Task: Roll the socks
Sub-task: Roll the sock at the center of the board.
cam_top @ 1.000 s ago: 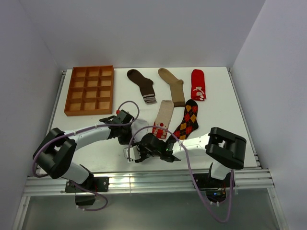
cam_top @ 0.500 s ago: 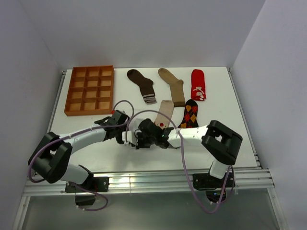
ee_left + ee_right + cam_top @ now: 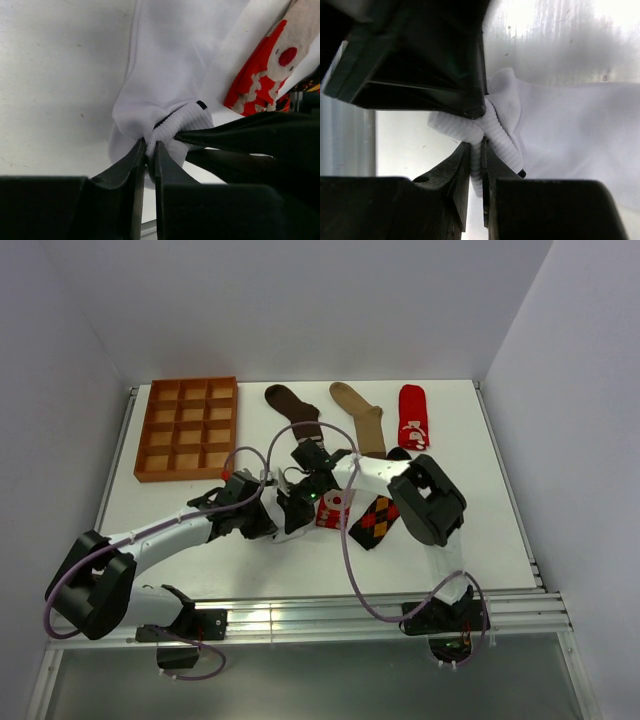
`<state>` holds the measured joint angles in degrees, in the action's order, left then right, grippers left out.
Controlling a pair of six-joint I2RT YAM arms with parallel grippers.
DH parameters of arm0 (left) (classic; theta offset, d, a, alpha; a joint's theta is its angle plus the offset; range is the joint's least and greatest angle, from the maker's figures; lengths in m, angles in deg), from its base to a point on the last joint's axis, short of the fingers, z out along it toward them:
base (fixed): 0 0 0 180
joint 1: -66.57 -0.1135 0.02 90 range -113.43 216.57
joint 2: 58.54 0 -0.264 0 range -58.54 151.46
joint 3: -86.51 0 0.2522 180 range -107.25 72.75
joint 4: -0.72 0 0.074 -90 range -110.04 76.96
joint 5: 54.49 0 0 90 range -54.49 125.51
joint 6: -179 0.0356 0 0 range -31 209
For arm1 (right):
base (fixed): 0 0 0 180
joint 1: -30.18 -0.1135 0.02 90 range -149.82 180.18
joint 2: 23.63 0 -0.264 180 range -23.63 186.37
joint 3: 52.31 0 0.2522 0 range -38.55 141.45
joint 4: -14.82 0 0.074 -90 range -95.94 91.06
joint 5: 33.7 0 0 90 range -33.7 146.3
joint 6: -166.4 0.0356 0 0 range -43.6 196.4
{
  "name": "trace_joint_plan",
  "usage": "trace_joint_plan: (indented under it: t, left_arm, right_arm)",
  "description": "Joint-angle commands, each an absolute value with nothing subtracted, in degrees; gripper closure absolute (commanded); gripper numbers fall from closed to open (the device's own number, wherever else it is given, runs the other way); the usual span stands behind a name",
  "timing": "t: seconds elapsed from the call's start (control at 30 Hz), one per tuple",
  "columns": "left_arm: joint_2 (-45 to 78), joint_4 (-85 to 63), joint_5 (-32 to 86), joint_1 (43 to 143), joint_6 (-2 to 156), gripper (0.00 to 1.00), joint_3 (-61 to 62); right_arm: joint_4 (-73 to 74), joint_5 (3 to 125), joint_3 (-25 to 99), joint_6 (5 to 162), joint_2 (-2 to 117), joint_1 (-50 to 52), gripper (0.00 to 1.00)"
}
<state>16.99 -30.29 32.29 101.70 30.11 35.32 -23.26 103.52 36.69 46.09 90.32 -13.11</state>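
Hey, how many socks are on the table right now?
6. Brown sock, tan sock and red sock along the far edge; beige sock and argyle sock mid-table; white sock pinched by left fingers and right fingers, mostly hidden from above.

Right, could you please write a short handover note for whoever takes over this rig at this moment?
Grippers: left gripper is shut on the white sock near its cuff; right gripper is shut on that sock's ribbed cuff, close beside it.
Positions: beige red-toed sock and argyle sock lie beside the arms, mid-table; dark brown sock, tan sock and red sock lie flat towards the far edge.
Done: no sock looks rolled.
Left: roll the white sock, then the other five.
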Motion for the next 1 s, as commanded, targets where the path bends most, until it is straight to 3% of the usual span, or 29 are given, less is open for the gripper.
trace_joint_plan:
  t: [0.0,0.27,0.37,0.4,0.6,0.97]
  left_arm:
    - [15.0,-32.2,32.1,102.0,29.1,0.84,36.4]
    - [15.7,-29.3,33.0,102.3,28.6,0.79,39.4]
    - [13.3,-29.1,37.3,102.4,30.3,0.68,40.6]
    - [12.4,-29.1,38.7,102.6,30.7,0.61,40.9]
    - [4.0,-24.8,44.9,103.0,34.6,0.44,43.7]
    - [5.6,-7.5,46.4,107.5,42.9,0.41,48.8]
  right_arm:
    - [-37.8,104.5,42.1,44.8,96.8,-9.7,0.88]
    - [-46.2,104.2,52.9,47.0,105.3,-8.8,0.87]
    - [-49.4,104.0,56.6,46.8,108.5,-8.6,0.87]
    - [-51.3,103.9,57.7,46.9,109.3,-8.7,0.87]
    - [-55.7,103.9,62.5,46.9,114.0,-8.4,0.87]
    - [-55.7,103.0,65.7,48.9,117.3,-8.2,0.87]
